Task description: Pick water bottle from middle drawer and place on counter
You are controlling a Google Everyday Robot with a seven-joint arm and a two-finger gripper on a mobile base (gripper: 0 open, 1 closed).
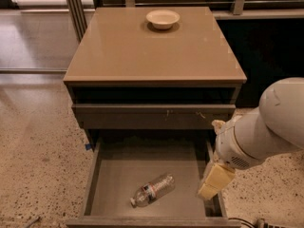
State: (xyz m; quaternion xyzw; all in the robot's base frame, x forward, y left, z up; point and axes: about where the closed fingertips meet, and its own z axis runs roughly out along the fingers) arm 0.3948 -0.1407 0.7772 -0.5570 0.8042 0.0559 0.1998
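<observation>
The water bottle [153, 190] lies on its side on the floor of the open middle drawer [118, 175], cap toward the front left. The glossy tan counter [142, 51] is the cabinet top above. My white arm reaches in from the right, and my gripper [214, 181], with cream-coloured fingers pointing down, hangs over the drawer's right wall, to the right of the bottle and apart from it. It holds nothing.
A small cream bowl [163, 18] stands at the back of the counter. A closed drawer front [152, 116] sits above the open drawer. Speckled floor surrounds the cabinet, with a metal post [76, 8] at the back left.
</observation>
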